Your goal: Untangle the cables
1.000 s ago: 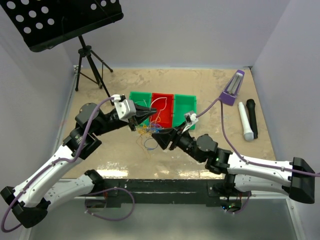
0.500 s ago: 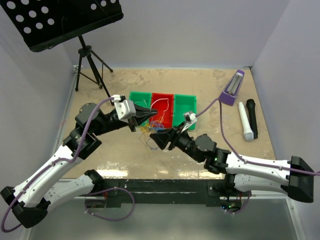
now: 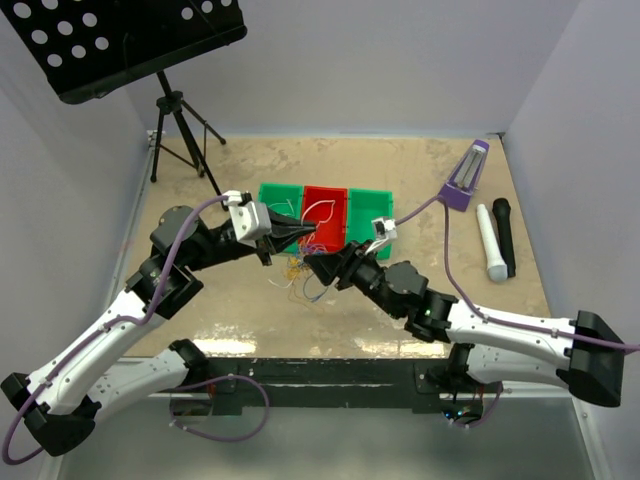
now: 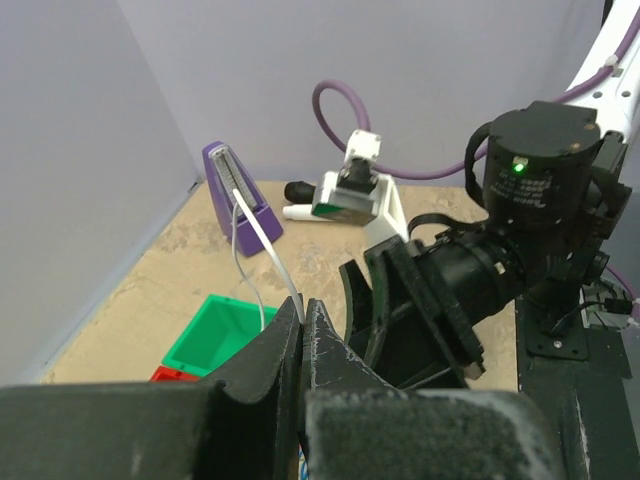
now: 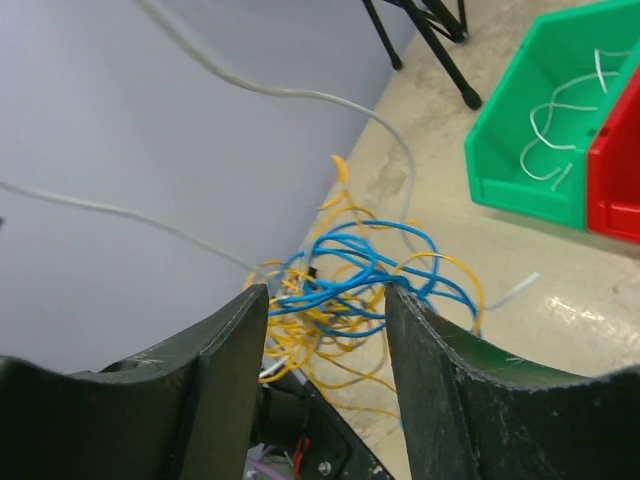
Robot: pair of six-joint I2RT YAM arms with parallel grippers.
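Three bins: a green plastic bin [image 3: 277, 195], a red plastic bin [image 3: 339, 206] and a second green plastic bin [image 3: 371, 208] sit side by side on the tan table [image 3: 420, 165].
Left gripper [image 4: 303, 312]: jaws pressed together, clamped on the thin white cable [image 4: 246, 228], which arcs up from the tips and loops over the red bin.
Right gripper [image 5: 325, 345]: jaws apart, pointed at the tangle; contact cannot be told.
Tangle of thin blue and yellow-orange cables [image 5: 345, 285]: hanging in the air above the table, beside both gripper tips.
Short white cable pieces [image 5: 558, 125]: inside the left green bin.
Right edge: a purple metronome [image 3: 465, 180], a white microphone [image 3: 490, 245] and a black microphone [image 3: 504, 232], well apart from the bins.
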